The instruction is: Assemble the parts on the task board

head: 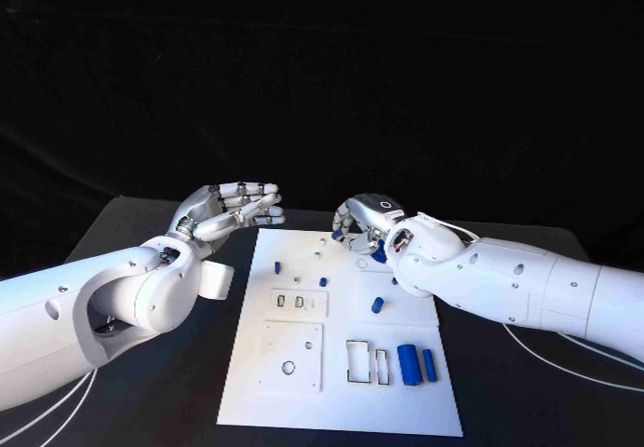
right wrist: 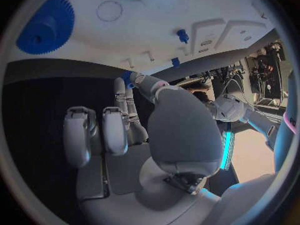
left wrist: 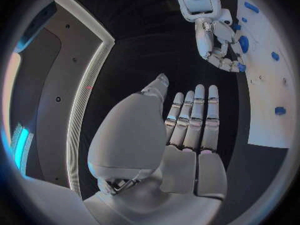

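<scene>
Right hand (head: 369, 226) pinches a small blue plastic part (right wrist: 127, 78) in its fingers over the white task board's (head: 403, 410) far end. Left hand (head: 231, 212) hovers empty, fingers apart. Part's probably light, stiff, slippery, so grip its sides.

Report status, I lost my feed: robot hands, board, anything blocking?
Left robot hand open, off the task board's edge. Right robot hand pinching a small blue part over the far end. Nothing blocking.

Black table (head: 148, 372); white task board (head: 342, 410) flat at centre.
</scene>
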Action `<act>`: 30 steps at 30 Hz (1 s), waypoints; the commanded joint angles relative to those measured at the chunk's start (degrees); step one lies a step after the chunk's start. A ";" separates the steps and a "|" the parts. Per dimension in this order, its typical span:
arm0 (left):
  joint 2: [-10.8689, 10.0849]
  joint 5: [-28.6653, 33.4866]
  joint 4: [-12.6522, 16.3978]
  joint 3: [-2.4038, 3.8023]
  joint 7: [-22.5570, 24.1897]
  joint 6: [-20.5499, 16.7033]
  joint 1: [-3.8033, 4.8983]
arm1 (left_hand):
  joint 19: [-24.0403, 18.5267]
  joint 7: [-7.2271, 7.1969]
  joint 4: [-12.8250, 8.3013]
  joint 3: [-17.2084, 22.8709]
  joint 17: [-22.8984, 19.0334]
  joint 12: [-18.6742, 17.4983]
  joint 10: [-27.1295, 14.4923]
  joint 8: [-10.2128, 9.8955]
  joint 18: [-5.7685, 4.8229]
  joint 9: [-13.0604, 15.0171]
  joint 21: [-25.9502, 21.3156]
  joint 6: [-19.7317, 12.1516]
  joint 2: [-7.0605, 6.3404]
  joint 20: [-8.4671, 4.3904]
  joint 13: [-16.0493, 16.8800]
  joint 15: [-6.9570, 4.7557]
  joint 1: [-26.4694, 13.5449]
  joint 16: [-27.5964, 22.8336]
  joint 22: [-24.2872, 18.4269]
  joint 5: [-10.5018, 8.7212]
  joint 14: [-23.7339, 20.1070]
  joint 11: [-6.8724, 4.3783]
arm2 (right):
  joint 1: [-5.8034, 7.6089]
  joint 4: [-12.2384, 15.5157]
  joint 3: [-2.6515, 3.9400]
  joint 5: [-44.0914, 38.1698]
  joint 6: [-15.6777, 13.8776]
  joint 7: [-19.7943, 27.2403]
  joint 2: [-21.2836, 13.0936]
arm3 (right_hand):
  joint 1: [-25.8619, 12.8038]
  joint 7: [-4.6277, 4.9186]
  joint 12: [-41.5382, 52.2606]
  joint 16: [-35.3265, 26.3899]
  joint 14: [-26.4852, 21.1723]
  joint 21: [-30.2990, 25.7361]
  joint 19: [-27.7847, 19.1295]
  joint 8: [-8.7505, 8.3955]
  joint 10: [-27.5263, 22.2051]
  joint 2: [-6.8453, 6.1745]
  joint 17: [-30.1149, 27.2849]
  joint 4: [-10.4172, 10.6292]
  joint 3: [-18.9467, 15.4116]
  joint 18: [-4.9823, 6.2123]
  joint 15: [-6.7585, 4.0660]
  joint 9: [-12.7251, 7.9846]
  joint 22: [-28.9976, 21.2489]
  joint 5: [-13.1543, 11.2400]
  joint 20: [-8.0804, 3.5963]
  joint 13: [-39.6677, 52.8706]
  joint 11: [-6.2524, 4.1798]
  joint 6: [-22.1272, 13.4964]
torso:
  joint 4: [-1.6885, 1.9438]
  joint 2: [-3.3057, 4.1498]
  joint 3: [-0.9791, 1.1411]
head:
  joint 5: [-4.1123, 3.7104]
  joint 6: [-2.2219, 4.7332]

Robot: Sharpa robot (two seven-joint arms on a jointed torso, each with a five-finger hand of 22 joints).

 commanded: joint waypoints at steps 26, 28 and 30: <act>0.25 0.19 0.37 0.30 -0.23 1.36 0.52 | 0.33 2.57 -0.10 0.31 0.12 -0.73 -0.55 -0.43 0.30 -0.13 -0.52 -0.74 0.25 -0.10 0.00 0.40 -0.37 -0.57 -0.21 -0.23 -0.24 0.48 | -0.67 -3.96 0.03 1.35 1.78 -0.55 3.84 | -0.16 -0.02 -0.65 -0.25 1.70 0.05 -0.14 0.12 -0.27 0.28 -0.01 -0.29 0.16 -0.33 -0.13 3.51 3.12 0.42 -0.42 0.05 0.16 -0.78 | -0.02 0.48 -0.15 | 0.96 -0.34; 0.27 0.19 0.38 0.30 -0.25 1.37 0.54 | 0.33 2.57 -0.10 0.31 0.12 -0.73 -0.55 -0.43 0.30 -0.13 -0.52 -0.74 0.25 -0.10 0.00 0.40 -0.37 -0.57 -0.21 -0.23 -0.24 0.48 | -0.68 -4.31 0.03 1.36 1.83 -0.57 4.10 | -0.16 -0.02 -0.65 -0.25 1.70 0.05 -0.14 0.12 -0.27 0.28 -0.01 -0.29 0.16 -0.33 -0.13 3.51 3.12 0.42 -0.42 0.05 0.16 -0.78 | 0.02 0.48 -0.18 | 0.95 -0.32; 0.30 0.19 0.38 0.31 -0.25 1.40 0.57 | 0.33 2.57 -0.10 0.31 0.12 -0.73 -0.55 -0.43 0.30 -0.13 -0.52 -0.74 0.25 -0.10 0.00 0.40 -0.37 -0.57 -0.21 -0.23 -0.24 0.48 | -0.69 -4.54 0.03 1.37 1.91 -0.57 4.29 | -0.20 -0.01 -0.68 -0.27 1.69 -0.03 -0.23 0.11 -0.30 0.25 -0.07 -0.28 0.17 -0.30 -0.12 3.53 2.98 0.43 -0.41 0.06 0.17 -0.83 | 0.11 0.45 -0.22 | 0.98 -0.38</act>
